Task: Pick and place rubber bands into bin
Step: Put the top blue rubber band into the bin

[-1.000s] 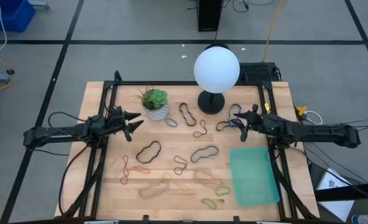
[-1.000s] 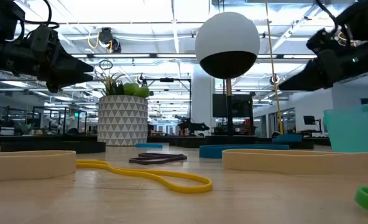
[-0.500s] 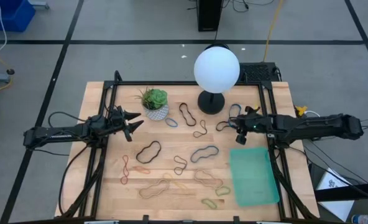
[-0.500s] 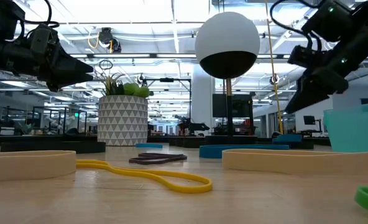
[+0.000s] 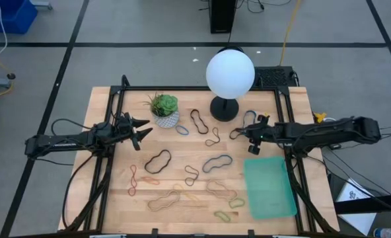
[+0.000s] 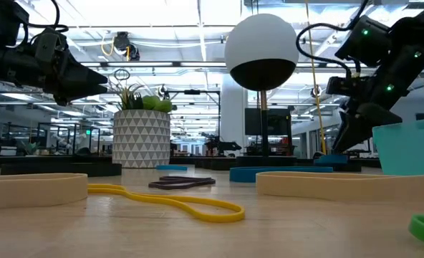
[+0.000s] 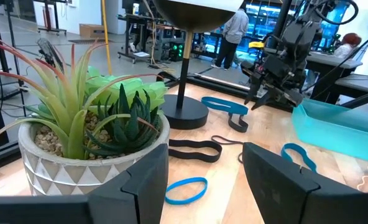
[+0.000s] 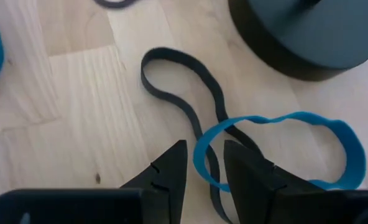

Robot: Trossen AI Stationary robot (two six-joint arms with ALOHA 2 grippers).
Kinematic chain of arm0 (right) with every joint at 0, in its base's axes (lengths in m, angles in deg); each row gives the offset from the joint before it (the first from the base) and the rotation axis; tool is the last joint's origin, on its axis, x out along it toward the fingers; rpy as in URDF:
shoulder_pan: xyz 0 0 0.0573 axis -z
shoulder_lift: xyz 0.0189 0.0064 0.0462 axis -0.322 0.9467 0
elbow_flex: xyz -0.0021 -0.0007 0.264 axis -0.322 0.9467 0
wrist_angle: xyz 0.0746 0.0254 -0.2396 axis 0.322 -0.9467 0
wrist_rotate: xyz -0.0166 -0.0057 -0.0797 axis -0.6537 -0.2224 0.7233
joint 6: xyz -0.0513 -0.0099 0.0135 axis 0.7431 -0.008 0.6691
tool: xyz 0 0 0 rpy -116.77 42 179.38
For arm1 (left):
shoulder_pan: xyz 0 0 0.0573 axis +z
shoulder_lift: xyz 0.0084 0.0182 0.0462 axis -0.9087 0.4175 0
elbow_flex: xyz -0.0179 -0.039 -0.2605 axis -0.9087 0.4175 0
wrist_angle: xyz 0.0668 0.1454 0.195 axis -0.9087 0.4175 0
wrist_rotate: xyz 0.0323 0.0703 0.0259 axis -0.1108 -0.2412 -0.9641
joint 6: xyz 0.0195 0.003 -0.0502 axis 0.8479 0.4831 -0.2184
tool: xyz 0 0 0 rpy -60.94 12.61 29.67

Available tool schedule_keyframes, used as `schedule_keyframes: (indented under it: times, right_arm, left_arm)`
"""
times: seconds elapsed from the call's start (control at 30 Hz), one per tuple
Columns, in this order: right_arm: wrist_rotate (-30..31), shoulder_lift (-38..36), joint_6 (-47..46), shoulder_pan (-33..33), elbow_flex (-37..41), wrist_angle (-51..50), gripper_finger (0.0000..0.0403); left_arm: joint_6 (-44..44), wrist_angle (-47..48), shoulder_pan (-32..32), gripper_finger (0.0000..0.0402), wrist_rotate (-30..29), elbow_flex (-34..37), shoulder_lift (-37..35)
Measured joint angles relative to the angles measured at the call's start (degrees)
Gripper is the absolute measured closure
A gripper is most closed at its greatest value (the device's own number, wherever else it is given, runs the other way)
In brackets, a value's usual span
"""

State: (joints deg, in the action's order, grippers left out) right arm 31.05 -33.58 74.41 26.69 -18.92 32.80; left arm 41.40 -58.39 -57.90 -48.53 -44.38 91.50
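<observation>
Right gripper (image 8: 204,163) is hanging, fingers slightly apart, over a blue rubber band (image 8: 277,146) crossing a black one (image 8: 184,109) beside the black lamp base (image 8: 308,31); the translucent teal bin (image 5: 269,187) nearby is sitting empty, every band still lying out.

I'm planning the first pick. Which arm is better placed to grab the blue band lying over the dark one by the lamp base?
Right. The right gripper hangs directly over the blue band crossing the dark band, fingers slightly apart. The left gripper waits near the plant pot.
</observation>
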Motion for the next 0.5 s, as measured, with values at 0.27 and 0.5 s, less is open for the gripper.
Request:
schedule_keyframes:
  times: [0.27, 0.5]
  right_arm:
    - [3.31, 3.65, -0.16, 0.34, -0.02, 0.62, 0.0303]
    - [1.05, 5.82, -0.2, 2.21, -0.04, 1.92, 0.0303]
  left_arm:
    - [-0.04, 0.03, 0.0, 0.0188, -0.02, 0.01, 0.0]
    - [-0.07, 0.2, -0.02, 0.0188, -0.04, 0.0, 0.0]
